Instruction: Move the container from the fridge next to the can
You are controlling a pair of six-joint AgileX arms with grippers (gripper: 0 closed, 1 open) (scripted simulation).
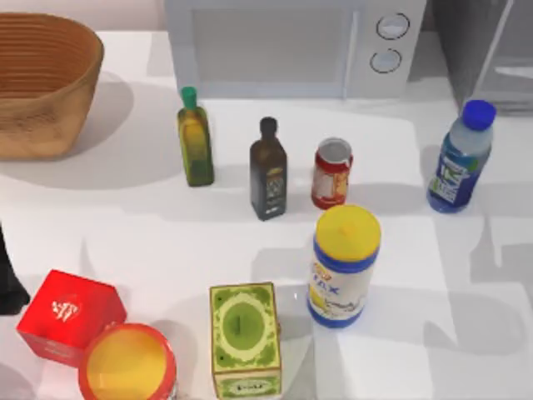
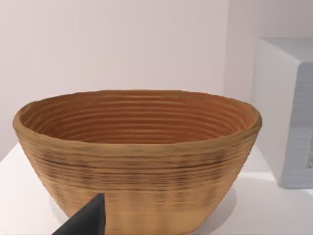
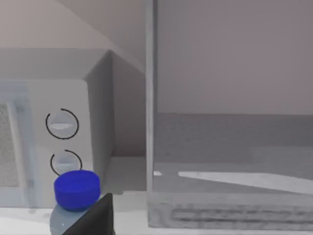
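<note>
The container [image 1: 460,158], a clear bottle with a blue cap and a blue-green label, stands upright on the table at the right, in front of the grey fridge [image 1: 491,50]. The red can [image 1: 331,173] stands upright about a bottle's height to its left. In the right wrist view the container's blue cap [image 3: 77,190] sits close below and before my right gripper [image 3: 95,218], with the fridge's open door frame [image 3: 150,122] beside it. A dark piece of my left arm [image 1: 7,283] shows at the table's left edge. My left gripper [image 2: 85,218] faces the basket.
A wicker basket [image 1: 42,83] is at the back left and a white microwave [image 1: 283,46] at the back. An olive oil bottle [image 1: 195,137] and a dark bottle [image 1: 268,171] stand left of the can. A yellow-lidded canister [image 1: 343,267], green box [image 1: 244,337], red box [image 1: 68,317] and red tub [image 1: 127,362] crowd the front.
</note>
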